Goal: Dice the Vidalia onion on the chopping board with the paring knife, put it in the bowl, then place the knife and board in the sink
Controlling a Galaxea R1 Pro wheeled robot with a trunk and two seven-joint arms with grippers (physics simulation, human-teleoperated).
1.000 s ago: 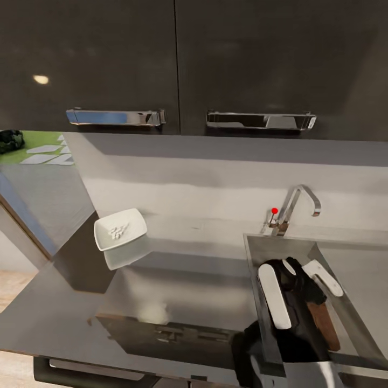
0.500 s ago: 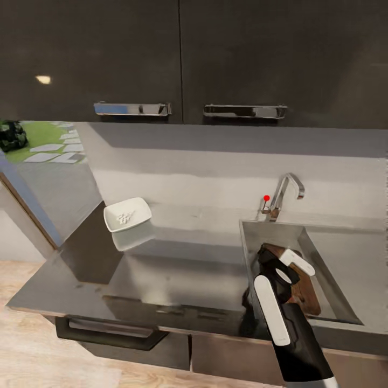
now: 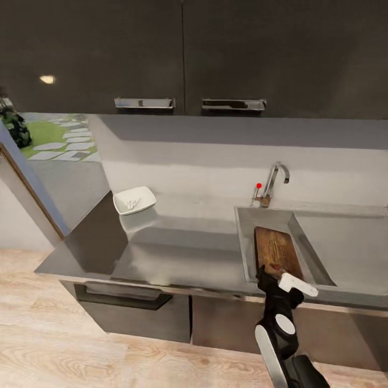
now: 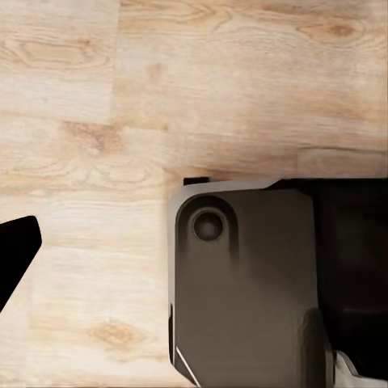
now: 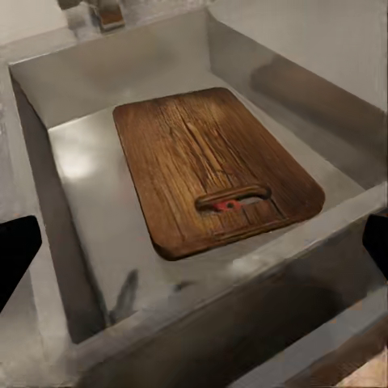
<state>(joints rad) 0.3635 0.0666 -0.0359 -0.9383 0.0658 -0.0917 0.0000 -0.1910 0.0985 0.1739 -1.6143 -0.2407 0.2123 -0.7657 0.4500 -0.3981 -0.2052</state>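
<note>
Chopping board (image 5: 208, 166): lies flat on the floor of the sink (image 3: 245, 245), handle slot toward the front wall.
Paring knife (image 5: 228, 205): only a red patch shows through the board's slot; I cannot tell more.
Bowl (image 3: 134, 200): on the tabletop (image 3: 178, 258), well to the left of the sink, with small white pieces inside.
Right hand (image 3: 284, 279): released, fingers spread, grasping nothing, at the sink's front edge.
Left hand (image 4: 16, 250): over the wood floor (image 4: 162, 81); state cannot be told.
</note>
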